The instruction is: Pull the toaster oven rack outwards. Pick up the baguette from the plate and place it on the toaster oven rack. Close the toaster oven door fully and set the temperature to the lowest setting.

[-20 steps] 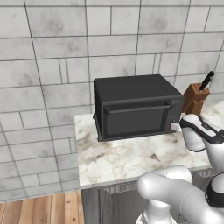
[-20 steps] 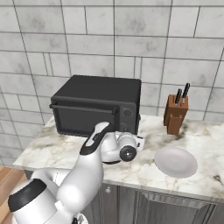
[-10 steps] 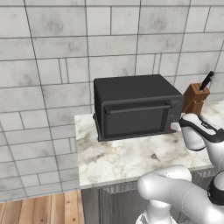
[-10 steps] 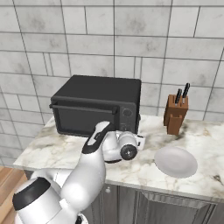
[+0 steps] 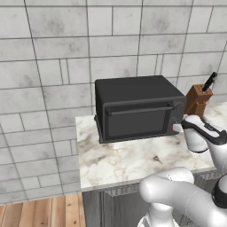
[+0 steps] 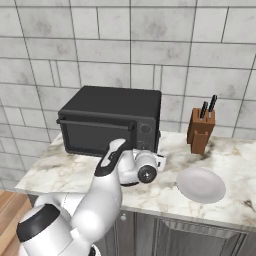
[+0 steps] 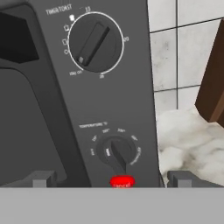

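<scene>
The black toaster oven [image 5: 137, 95] stands on the counter with its door [image 5: 135, 122] shut flat. The rack and the baguette are hidden. My gripper [image 5: 177, 128] hovers right at the oven's lower right corner, facing the control strip. In the hand view the open gripper [image 7: 111, 178] points at the temperature knob [image 7: 117, 151], with the red light [image 7: 121, 181] just below it and the larger timer knob [image 7: 95, 41] above. Both fingertips [image 7: 41, 178] straddle the strip and hold nothing. From the right base camera the gripper [image 6: 161, 161] sits beside the toaster oven [image 6: 110, 117].
A white plate [image 6: 201, 184] lies bare on the marble counter [image 6: 60, 170], right of the hand. A brown wooden knife block [image 6: 201, 131] stands behind it by the tiled wall. The counter's left end [image 5: 82, 155] drops to a wooden floor.
The hand has crept very slightly towards the oven's control strip. The jaws stay open and the door stays shut.
</scene>
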